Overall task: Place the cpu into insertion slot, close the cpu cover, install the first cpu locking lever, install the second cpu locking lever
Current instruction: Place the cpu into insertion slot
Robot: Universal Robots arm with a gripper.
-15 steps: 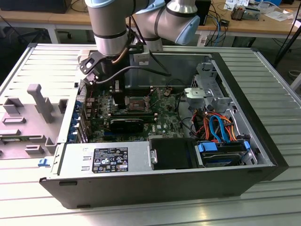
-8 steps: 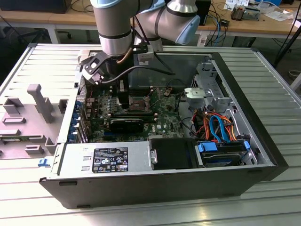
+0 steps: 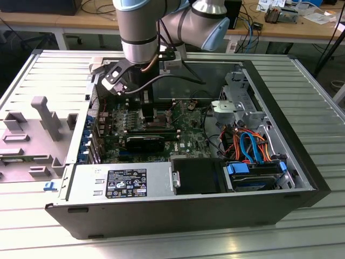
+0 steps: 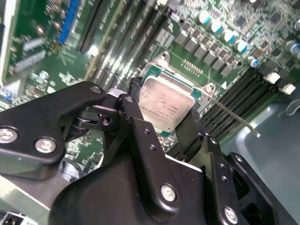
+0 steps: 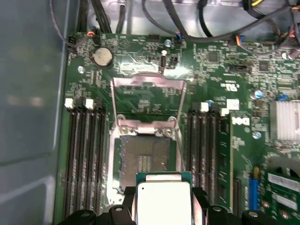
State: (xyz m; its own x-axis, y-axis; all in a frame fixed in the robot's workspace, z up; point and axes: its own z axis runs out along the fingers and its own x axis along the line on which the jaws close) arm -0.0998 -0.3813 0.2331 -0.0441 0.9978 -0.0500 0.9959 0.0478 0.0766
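Being clenched edgewise in the pincer [image 4: 161, 112], the cpu [image 5: 163, 199] is held flat for the insertion slot [image 5: 144, 157], whose cpu cover [image 5: 146, 82] is swung open.

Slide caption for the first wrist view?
End effector grips the cpu by the exposed insertion slot, cpu cover swung open.

Black label [image 3: 127, 183] with white print and small symbols on the silver power supply [image 3: 86, 181], toward the exterior view's lower left; too small to read. White logo lettering [image 5: 239, 121] on the green circuit board [image 5: 140, 61], just beside the memory slots [image 5: 202, 145], in the first wrist view. Faint engraved lines on top of the cpu [image 4: 165, 105] in the second wrist view; illegible.
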